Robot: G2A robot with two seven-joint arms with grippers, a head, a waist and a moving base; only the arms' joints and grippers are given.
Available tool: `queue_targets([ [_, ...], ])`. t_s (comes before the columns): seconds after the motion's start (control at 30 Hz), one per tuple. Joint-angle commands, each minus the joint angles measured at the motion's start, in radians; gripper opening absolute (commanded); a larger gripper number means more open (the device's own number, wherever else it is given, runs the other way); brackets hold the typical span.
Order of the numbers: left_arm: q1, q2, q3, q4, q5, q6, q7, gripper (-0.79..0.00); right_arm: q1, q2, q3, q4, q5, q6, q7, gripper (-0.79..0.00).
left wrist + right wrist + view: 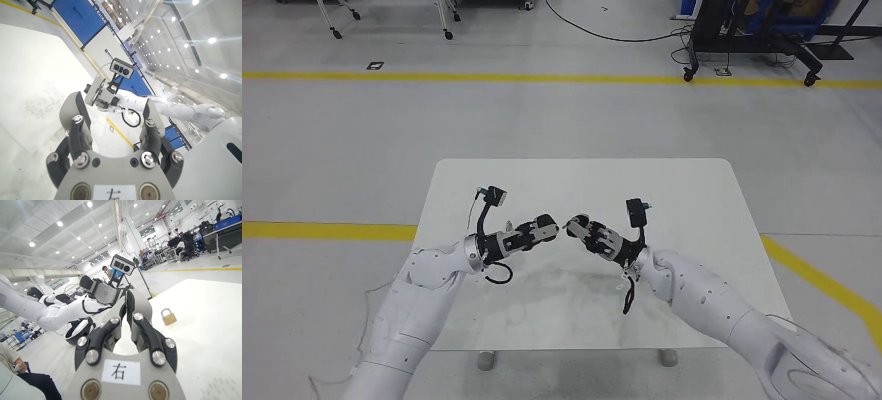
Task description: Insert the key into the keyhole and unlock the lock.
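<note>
Resting on the white counter is one brass padlock, its silver shackle seated in the body at both ends. It lies well beyond the right gripper's tips, over by the left gripper and lower down on the counter surface, apart from them with bare counter between. Nothing touches the padlock.

The right gripper has its fingers pressed together, the dark ribbed pads meeting along their length. Whether anything thin is pinched between them cannot be told. The left gripper has its fingers spread wide with nothing between the pads. In its own wrist view the right gripper shows through the gap, farther off.

From the top view the two arms come in from either side and meet over the middle of the counter. The left arm is on its own side and the right arm on the other, their grippers tip to tip and very close, both raised off the surface. Whether the tips touch each other cannot be told. The padlock's spot in that view cannot be made out.

Counted: one padlock, one counter, two grippers, one of them spread and one pressed together.
</note>
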Motion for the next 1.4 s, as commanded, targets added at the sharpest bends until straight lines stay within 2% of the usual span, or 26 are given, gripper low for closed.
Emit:
queue_targets([
  [0.0,-0.005,0.001,0.003,0.003,0.028,0.000,0.019,-0.434,0.010,0.006,-0.021,-0.005,0.036,0.000,0.013,-0.785],
  [0.13,-0.011,0.001,0.018,0.009,0.045,0.005,0.040,-0.403,0.025,0.016,-0.062,-0.019,0.093,0.000,0.043,-0.785],
  [0.43,-0.029,0.004,0.039,0.027,0.087,0.004,0.065,-0.413,0.054,0.036,-0.114,-0.052,0.160,0.000,0.057,-0.785],
  [0.67,-0.035,0.009,0.053,0.029,0.102,-0.008,0.057,-0.486,0.067,0.041,-0.140,-0.044,0.194,0.000,0.067,-0.785],
  [0.93,-0.040,0.014,0.068,0.029,0.113,-0.019,0.052,-0.523,0.075,0.040,-0.154,-0.042,0.231,0.000,0.097,-0.785],
  [0.97,-0.041,0.015,0.070,0.030,0.112,-0.020,0.053,-0.560,0.076,0.040,-0.155,-0.043,0.235,0.000,0.101,-0.785],
  [1.03,-0.043,0.016,0.071,0.030,0.111,-0.022,0.054,-0.576,0.076,0.040,-0.156,-0.044,0.243,0.000,0.111,-0.785],
  [1.07,-0.043,0.017,0.072,0.031,0.109,-0.023,0.055,-0.631,0.077,0.040,-0.155,-0.045,0.247,0.000,0.115,-0.785],
  [1.2,-0.046,0.020,0.072,0.034,0.107,-0.029,0.057,-0.773,0.075,0.042,-0.152,-0.052,0.265,0.000,0.128,-0.785],
  [1.37,-0.047,0.024,0.074,0.033,0.102,-0.036,0.061,-0.785,0.070,0.044,-0.148,-0.061,0.294,0.000,0.159,-0.785],
])
